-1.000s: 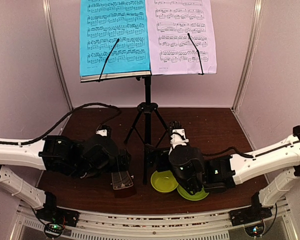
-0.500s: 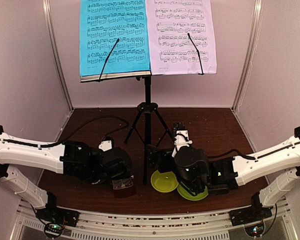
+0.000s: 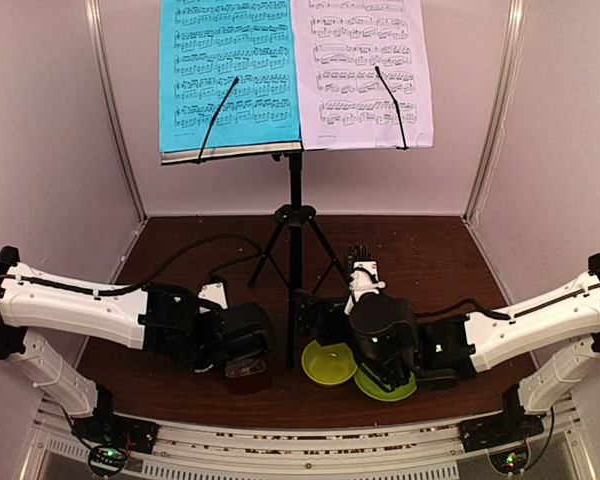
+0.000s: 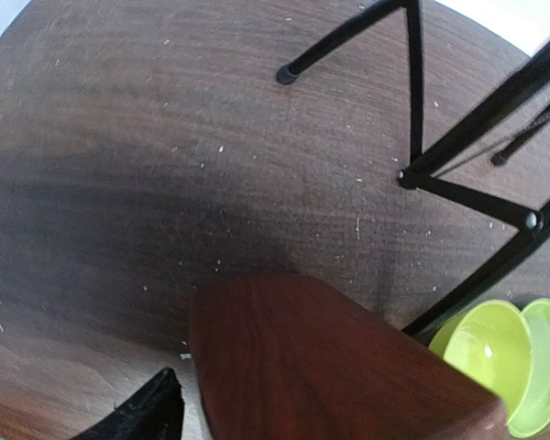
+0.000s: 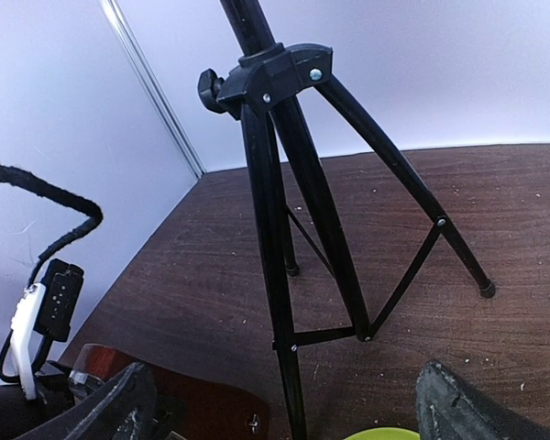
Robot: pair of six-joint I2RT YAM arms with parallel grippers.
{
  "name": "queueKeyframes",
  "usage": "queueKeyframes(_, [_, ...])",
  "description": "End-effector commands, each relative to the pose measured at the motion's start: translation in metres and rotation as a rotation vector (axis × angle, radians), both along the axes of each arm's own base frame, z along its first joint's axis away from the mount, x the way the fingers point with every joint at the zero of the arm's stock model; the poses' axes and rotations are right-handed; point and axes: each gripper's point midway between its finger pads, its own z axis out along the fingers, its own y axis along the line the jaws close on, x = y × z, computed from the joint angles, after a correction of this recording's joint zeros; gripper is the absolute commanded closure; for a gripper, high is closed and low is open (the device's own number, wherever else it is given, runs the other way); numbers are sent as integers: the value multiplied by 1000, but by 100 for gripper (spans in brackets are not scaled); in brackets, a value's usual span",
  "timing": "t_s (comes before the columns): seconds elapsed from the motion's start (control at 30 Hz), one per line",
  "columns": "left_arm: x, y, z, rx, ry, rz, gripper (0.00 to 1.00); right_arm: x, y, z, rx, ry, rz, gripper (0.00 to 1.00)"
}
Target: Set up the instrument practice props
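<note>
The black music stand [image 3: 295,240] is upright at the table's middle on its tripod legs [image 5: 277,266]. A cyan sheet [image 3: 230,75] and a pale lilac sheet [image 3: 360,75] rest on its desk. The small brown metronome [image 3: 246,375] stands near the front edge. It fills the space between the jaws of my left gripper [image 3: 248,358]. One black finger [image 4: 151,414] shows just left of the metronome [image 4: 321,367] with a thin gap; the other finger is hidden. My right gripper [image 5: 293,412] is open, raised beside the stand's near leg.
A lime-green bowl [image 3: 328,362] sits right of the metronome, overlapping a lime-green plate [image 3: 392,388] that lies partly under my right arm. A black cable [image 3: 180,250] loops over the back left of the table. Pale walls close in on three sides.
My left arm has moved down over the metronome, which is now mostly covered. My right arm shifted slightly to the right, then stayed still.
</note>
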Motion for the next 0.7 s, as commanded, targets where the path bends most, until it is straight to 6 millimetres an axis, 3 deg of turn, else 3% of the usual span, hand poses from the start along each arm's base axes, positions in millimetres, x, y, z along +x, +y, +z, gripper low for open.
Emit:
queueKeyframes(0.0, [-4, 24, -20, 122, 47, 43, 25, 1, -3, 2, 23, 6, -5, 0])
queueKeyframes(0.2, [1, 21, 2, 134, -24, -24, 49, -1, 0, 1, -6, -11, 23, 0])
queueKeyframes(0.5, [2, 29, 45, 16, -147, -158, 68, -16, 20, -5, -12, -46, 214, 1])
queueKeyframes(0.67, [-3, 16, 73, -45, -264, -375, 81, -36, 36, -13, -23, -93, 394, 6])
